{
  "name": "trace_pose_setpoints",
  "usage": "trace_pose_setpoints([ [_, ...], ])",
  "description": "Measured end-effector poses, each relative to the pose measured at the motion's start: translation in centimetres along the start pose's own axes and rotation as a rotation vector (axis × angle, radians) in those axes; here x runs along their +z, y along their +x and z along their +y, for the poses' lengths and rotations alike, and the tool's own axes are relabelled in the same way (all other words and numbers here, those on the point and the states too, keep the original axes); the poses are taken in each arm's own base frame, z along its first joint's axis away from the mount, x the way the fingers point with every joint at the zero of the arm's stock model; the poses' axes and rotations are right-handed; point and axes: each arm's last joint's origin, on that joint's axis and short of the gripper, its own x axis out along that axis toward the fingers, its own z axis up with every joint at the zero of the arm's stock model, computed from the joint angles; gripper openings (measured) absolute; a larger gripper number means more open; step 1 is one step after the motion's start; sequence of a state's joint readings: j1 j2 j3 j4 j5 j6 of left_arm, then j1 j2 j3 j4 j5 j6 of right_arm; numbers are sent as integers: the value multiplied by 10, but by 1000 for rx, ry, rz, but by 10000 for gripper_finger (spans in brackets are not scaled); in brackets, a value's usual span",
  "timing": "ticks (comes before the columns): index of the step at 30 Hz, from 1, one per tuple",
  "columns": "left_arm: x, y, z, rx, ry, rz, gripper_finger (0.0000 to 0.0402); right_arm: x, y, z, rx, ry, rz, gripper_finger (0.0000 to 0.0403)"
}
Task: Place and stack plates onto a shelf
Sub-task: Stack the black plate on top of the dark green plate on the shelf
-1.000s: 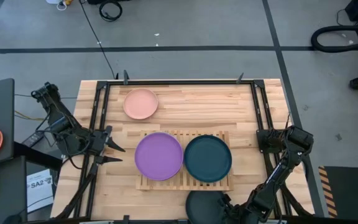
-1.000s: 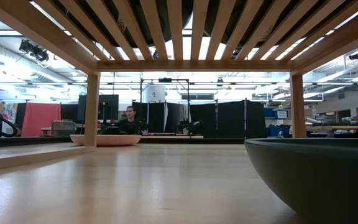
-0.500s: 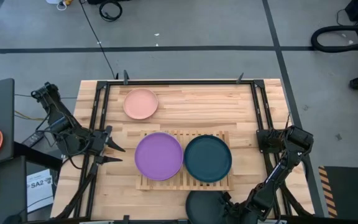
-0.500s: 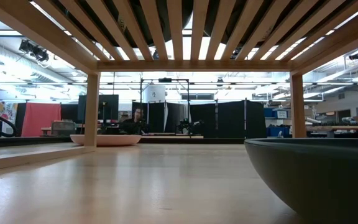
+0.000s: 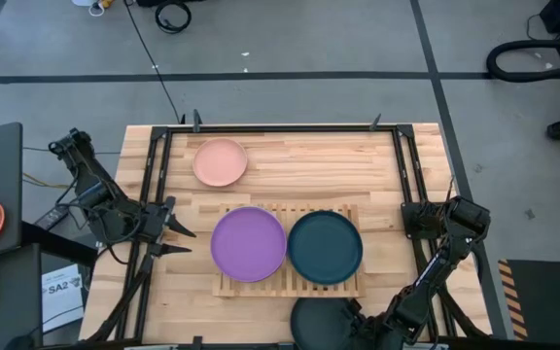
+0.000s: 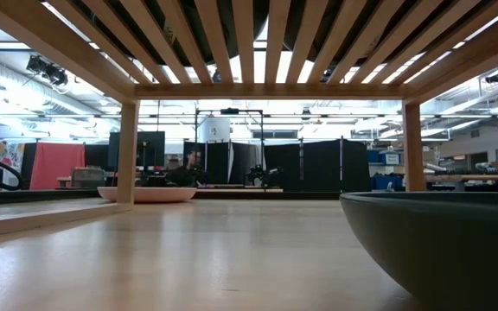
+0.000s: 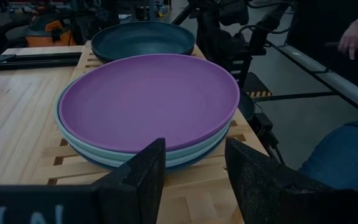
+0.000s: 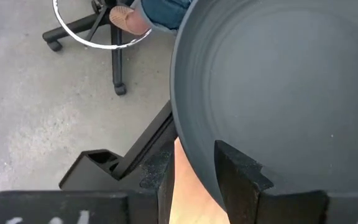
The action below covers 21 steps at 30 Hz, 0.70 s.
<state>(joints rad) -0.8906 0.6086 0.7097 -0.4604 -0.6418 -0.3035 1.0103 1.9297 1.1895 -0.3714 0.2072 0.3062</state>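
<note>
Two plate stacks sit on the shelf (image 5: pixel 286 290), purple plate (image 5: pixel 248 244) beside dark teal plate (image 5: pixel 325 247).
Right gripper (image 8: pixel 194 171) straddles the black plate's (image 5: pixel 321 325) rim at the table's near edge; left gripper (image 5: pixel 177 240) gapes beside the shelf; salmon plate (image 5: pixel 220 161) lies behind.

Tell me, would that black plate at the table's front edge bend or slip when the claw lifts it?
The black plate looks stiff: its rim holds an even curve, so probably no bending. Its matte surface suggests modest slipperiness. The right claw straddles just the rim, so the plate might tilt when raised.
</note>
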Motion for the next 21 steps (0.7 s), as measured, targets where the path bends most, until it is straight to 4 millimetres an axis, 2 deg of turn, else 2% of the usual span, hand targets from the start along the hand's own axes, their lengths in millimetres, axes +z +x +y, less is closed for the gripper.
trace_pose_setpoints([
  [9, 0, 0, 0, 0, 0, 0, 172, -13, 6, -2, 11, -59, 47, 118],
  [21, 0, 0, 0, 0, 0, 0, 172, -13, 6, -3, -17, -90, 39, 118],
])
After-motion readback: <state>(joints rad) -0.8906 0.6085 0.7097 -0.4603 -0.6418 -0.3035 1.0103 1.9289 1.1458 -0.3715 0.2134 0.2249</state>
